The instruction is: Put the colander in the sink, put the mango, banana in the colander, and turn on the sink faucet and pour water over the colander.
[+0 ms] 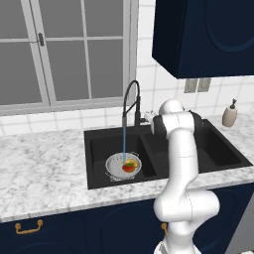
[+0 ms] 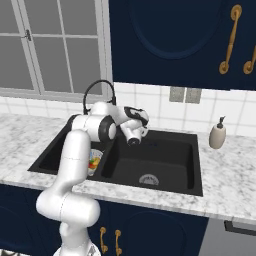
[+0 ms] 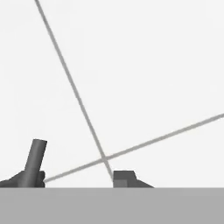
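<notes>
The colander [image 1: 115, 167] sits in the left basin of the black sink [image 1: 99, 144]. The red mango [image 1: 128, 168] and the yellow banana [image 1: 132, 161] lie inside it. A thin blue stream of water falls from the black gooseneck faucet [image 1: 132, 99] into the colander. In the right base view the colander [image 2: 97, 156] is partly hidden behind my arm. My gripper [image 2: 133, 141] hovers over the sink's divider, close to the faucet's base and facing the tiled wall. The gripper [image 3: 76, 181] is open and holds nothing. A dark rod [image 3: 36, 158] stands by its left fingertip.
A beige soap dispenser [image 1: 229, 114] stands on the marble counter [image 1: 39, 168] to the right of the right basin [image 2: 150, 160]. A dark blue wall cabinet [image 1: 203, 34] hangs above the sink's right side. A window [image 1: 64, 49] is behind the left counter.
</notes>
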Available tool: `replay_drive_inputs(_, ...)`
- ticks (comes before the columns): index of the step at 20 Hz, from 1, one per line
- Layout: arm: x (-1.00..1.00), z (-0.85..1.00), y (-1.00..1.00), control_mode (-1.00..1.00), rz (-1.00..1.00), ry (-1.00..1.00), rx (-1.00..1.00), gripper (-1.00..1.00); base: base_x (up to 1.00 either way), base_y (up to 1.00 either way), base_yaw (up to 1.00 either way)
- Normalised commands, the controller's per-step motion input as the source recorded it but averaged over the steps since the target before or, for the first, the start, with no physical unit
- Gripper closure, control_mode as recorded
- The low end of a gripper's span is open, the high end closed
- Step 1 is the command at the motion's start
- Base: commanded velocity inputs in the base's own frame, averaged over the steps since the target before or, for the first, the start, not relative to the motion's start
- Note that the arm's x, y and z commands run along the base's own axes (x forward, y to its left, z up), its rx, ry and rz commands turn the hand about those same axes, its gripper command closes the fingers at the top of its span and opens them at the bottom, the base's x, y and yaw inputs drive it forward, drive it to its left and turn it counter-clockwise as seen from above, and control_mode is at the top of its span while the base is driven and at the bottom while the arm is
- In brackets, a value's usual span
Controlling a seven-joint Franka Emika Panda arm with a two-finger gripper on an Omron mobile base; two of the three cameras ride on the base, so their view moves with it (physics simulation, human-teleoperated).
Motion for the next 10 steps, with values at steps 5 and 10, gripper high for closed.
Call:
replay_drive_inputs(5, 0.01, 0.48, -1.00, -1.00, 0.00, -0.02, 0.44, 1.00, 0.00, 0.00, 0.00)
replay_drive_inputs(10, -0.37, 0.98, -1.00, -1.00, 0.02, -0.17, 0.57, 1.00, 0.00, 0.00, 0.00)
